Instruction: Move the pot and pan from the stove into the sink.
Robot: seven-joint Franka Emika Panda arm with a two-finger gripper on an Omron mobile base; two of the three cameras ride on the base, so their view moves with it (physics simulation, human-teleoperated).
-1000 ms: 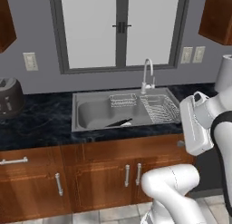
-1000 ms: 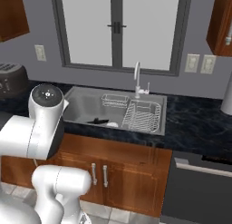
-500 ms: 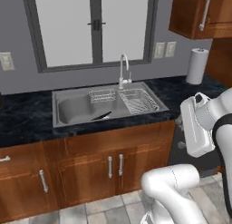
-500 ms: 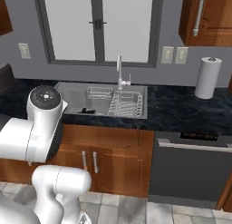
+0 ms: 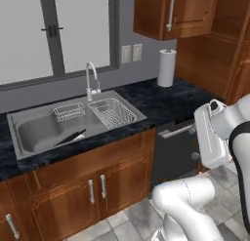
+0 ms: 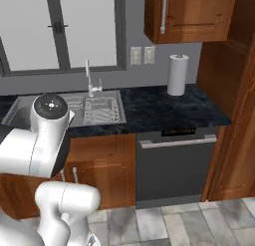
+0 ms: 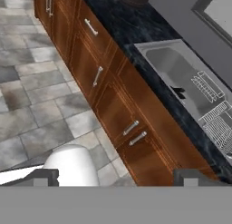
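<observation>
- The end effector (image 7: 116,175) hangs low in front of the cabinets; in the hand view its two dark fingertips (image 7: 45,176) stand far apart at the bottom edge, jaws wide, with nothing between them.
- Below and ahead of it lies the grey tiled floor (image 7: 36,105), running along the foot of the cabinets.
- The brown wooden cabinet doors (image 5: 88,186) with silver bar handles stand under the desk (image 5: 161,101), a dark speckled stone top.
- Just right of those doors, a dark dishwasher front (image 6: 174,163) with a silver bar handle sits under the same desk.
- The sink (image 5: 29,130) is set into the desk below the window: a steel basin on the left and a wire rack (image 5: 114,113) on the right side.
- Inside the basin lies the pan (image 5: 71,136), seen as a dark flat shape with its thin black handle pointing toward the middle of the sink; in the hand view it shows as a small dark patch (image 7: 179,92) on the basin floor.
- A small wire basket (image 5: 68,110) sits at the back of the basin, near the curved faucet (image 5: 91,79).
- Farther right on the desk a white paper towel roll (image 5: 166,68) stands upright against the wall.
- Behind the sink is the window (image 5: 53,30); white outlet plates (image 5: 132,52) are fixed to the grey wall beside it, and a wooden upper cabinet (image 5: 171,13) hangs above the roll.
</observation>
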